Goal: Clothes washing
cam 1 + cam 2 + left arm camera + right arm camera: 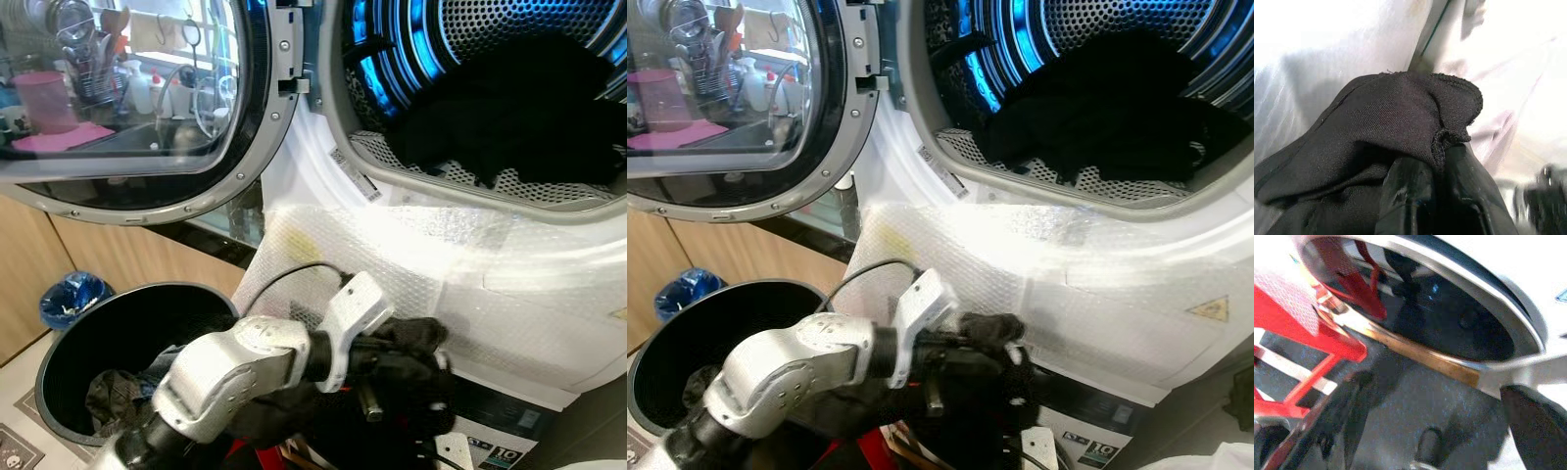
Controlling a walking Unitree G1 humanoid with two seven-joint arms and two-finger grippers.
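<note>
Nearest the camera, the left pincer [1435, 196] is clenched on a black garment [1381, 132], its two black fingers [1405, 196] pinching a fold of the cloth. Seen from the head, the silver left arm [235, 367] reaches across the near foreground and carries this garment in front of the white washing machine [411, 264], low against its front panel, which is wrapped in bubble film. Farther and higher, the blue-lit perforated drum [490, 59] stands open and already contains a heap of dark clothes [509, 117]. Its round glass door [127, 98] is swung open to the left. Near left, a black laundry bucket [127, 333] holds more clothing. Right pincer [1440, 431]: fingers spread apart, released, hanging near what appears to be a red frame [1303, 328]; this view is blurred.
</note>
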